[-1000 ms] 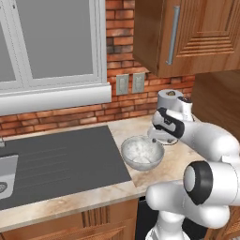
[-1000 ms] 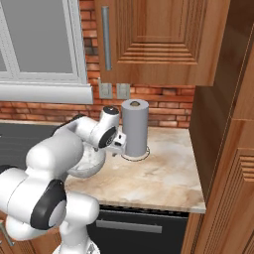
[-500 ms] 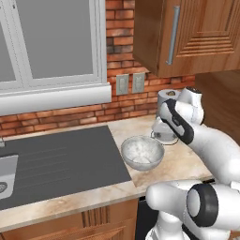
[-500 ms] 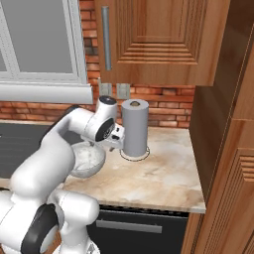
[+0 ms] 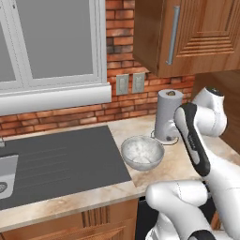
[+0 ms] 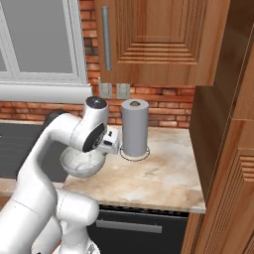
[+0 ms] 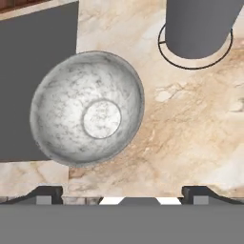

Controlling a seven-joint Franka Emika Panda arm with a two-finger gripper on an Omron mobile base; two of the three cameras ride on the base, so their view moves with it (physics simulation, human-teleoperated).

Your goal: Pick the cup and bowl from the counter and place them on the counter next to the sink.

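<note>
A: Where is the bowl?

B: Left of center in the hand view, on the counter, its left rim over the edge of the sink.

A: And the gripper?

B: Spread wide, holding nothing. Bare stone lies right of the bowl; the paper towel roll is at upper right.

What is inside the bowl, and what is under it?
The bowl is empty. It sits on the counter, only its left rim over the dark sink edge; the surface beneath is covered.
</note>
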